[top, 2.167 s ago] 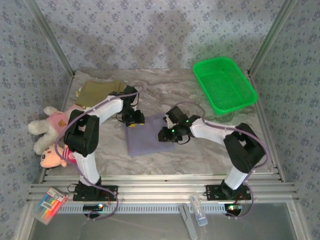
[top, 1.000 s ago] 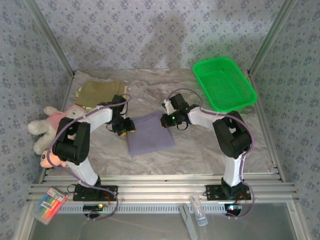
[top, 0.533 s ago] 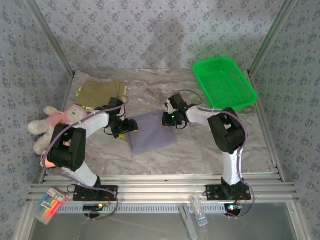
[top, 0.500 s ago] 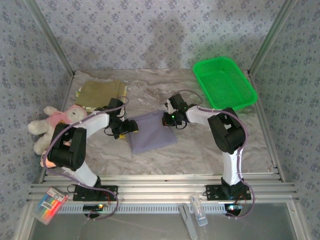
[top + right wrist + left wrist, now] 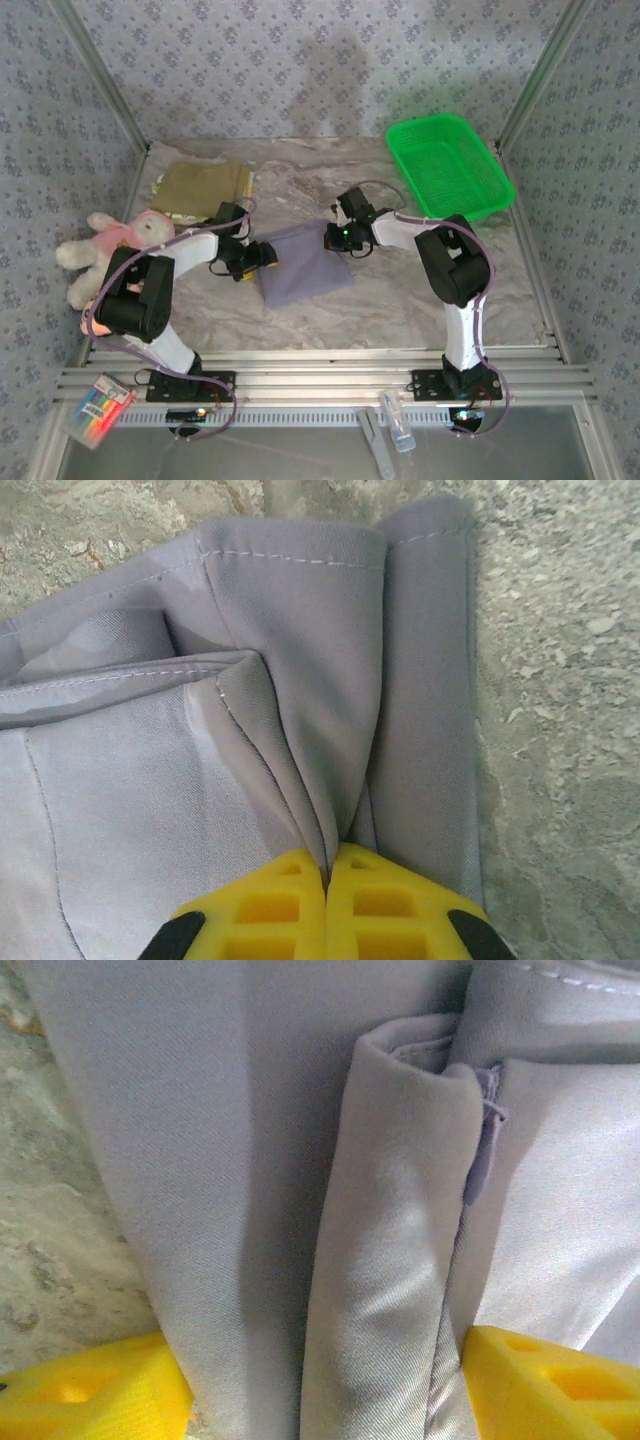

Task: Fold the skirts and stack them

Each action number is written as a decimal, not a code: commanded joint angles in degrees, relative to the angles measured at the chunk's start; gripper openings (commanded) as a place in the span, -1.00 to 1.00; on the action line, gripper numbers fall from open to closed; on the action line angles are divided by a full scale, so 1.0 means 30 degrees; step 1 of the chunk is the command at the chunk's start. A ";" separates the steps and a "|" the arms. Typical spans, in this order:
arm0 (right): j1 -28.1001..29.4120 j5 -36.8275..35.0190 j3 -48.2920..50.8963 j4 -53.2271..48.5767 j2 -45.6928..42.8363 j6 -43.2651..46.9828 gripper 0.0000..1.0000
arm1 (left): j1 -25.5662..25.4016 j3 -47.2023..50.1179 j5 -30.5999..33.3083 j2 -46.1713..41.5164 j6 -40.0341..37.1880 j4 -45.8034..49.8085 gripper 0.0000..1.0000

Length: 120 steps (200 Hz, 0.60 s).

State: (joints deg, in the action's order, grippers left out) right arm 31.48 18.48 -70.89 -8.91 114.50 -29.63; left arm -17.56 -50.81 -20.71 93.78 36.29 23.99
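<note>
Lavender skirt (image 5: 303, 265) at frame centre.
We see left tool (image 5: 322, 1385) spread astride its fold, right tool (image 5: 327, 870) pinching its upper-right corner.

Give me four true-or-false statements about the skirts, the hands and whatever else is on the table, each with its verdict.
1. The right hand is pinched shut on a fold of the lavender skirt. True.
2. The olive skirt lies in the green basket. False: it lies on the table at the far left, well away from the green basket.
3. The left hand has its fingers apart, astride a ridge of the lavender skirt. True.
4. The pink plush toy sits on the lavender skirt. False: it lies at the table's left edge, apart from that skirt.
</note>
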 commanded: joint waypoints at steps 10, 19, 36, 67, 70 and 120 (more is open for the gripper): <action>-0.0329 0.0644 0.1573 0.0563 -0.0091 -0.0216 -0.90 | -0.0148 0.0493 -0.0527 0.0114 0.0260 -0.0165 0.33; -0.0307 0.0684 0.1650 0.0521 -0.0837 0.0311 -0.71 | -0.0121 0.0414 -0.0255 0.0182 0.0130 0.0044 0.31; -0.0243 -0.0030 0.1573 -0.0170 -0.2397 0.1715 -0.47 | -0.0055 0.0269 -0.0027 0.0257 -0.0070 0.0282 0.28; -0.0163 -0.0104 0.0106 -0.2079 -0.2896 0.4786 -0.40 | -0.0004 0.0116 -0.0113 0.0582 -0.0233 0.0352 0.19; -0.0158 -0.0075 -0.0001 -0.2229 -0.2805 0.4977 -0.40 | -0.0005 0.0097 -0.0148 0.0634 -0.0247 0.0353 0.18; 0.0082 0.0533 -0.2414 -0.3704 -0.0817 0.6783 -0.38 | -0.0001 -0.0194 -0.0318 0.0850 -0.0381 0.0508 0.12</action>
State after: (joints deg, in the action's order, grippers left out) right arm 31.22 18.96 -74.74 -15.35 108.44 -13.96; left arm -17.12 -50.76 -19.75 94.19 36.10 24.49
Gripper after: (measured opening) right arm 0.305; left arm 0.563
